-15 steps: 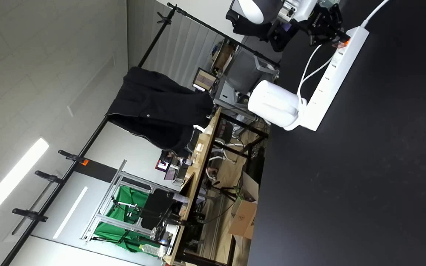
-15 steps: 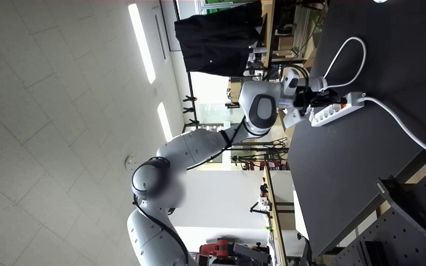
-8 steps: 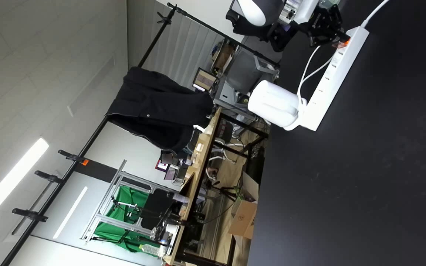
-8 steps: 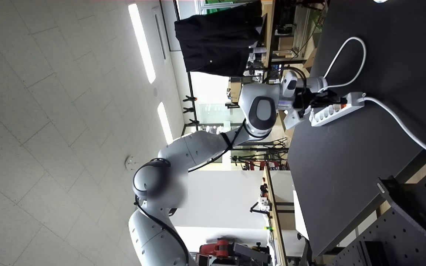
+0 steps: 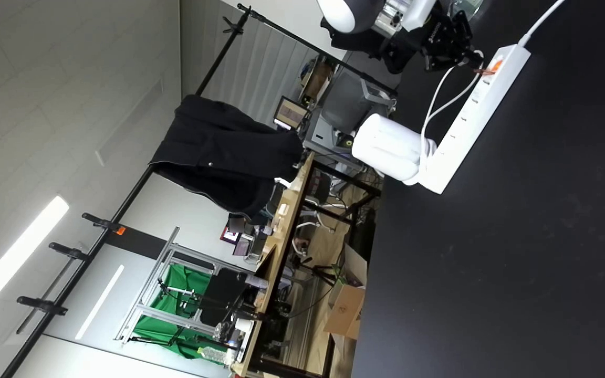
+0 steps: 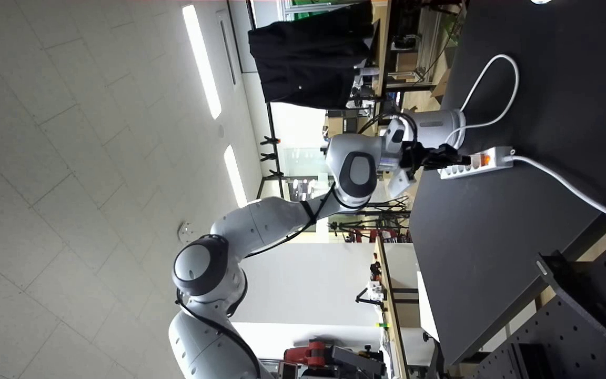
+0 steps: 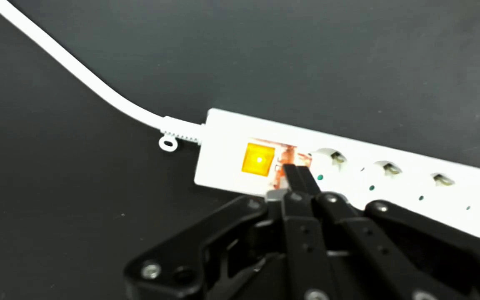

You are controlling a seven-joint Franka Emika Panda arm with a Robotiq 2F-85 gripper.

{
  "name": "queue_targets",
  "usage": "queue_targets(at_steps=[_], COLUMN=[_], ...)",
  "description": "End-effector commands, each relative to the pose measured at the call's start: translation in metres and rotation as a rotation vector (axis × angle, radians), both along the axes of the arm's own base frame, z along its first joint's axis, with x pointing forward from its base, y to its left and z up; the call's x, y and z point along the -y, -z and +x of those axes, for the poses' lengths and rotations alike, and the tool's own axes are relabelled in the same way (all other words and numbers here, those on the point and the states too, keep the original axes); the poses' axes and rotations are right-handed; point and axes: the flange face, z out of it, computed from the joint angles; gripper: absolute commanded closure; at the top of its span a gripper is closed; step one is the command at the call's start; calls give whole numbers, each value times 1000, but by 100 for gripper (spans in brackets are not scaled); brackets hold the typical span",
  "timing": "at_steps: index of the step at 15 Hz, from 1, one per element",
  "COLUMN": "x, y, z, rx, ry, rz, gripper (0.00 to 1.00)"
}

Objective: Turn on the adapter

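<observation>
Your blk fingers (image 7: 295, 178): pressed tog., empty | matte blk tabletop (image 5: 518, 262): long wht plastic pwr strip (image 5: 476, 121) | bkgd: blk cloth jacket (image 5: 229, 152) hung

In both exterior views we looked, tipped sideways, across black tabletop (image 5: 491, 262), sharing white power strip (image 5: 473, 118). In an exterior view we stood farther back, most of arm (image 6: 266, 221) framed. Wrist view: looked down close past gripper (image 7: 300, 175), exact tilt unclear.

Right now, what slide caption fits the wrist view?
Closed claw near the amber switch of a white power strip.
</observation>
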Motion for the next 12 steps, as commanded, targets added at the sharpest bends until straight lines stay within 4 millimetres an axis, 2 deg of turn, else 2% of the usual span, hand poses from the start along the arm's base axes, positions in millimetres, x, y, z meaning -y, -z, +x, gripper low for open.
queue_targets(at_steps=[1,5,7,12], x=[-26,-40,-40,-37], y=[-53,-89,-97,-108], z=[-30,-55,-66,-93], rx=[33,51,43,17], ry=[-65,-105,-123,-162], rz=[-20,-61,-96,-173], gripper=[100,100,74,40])
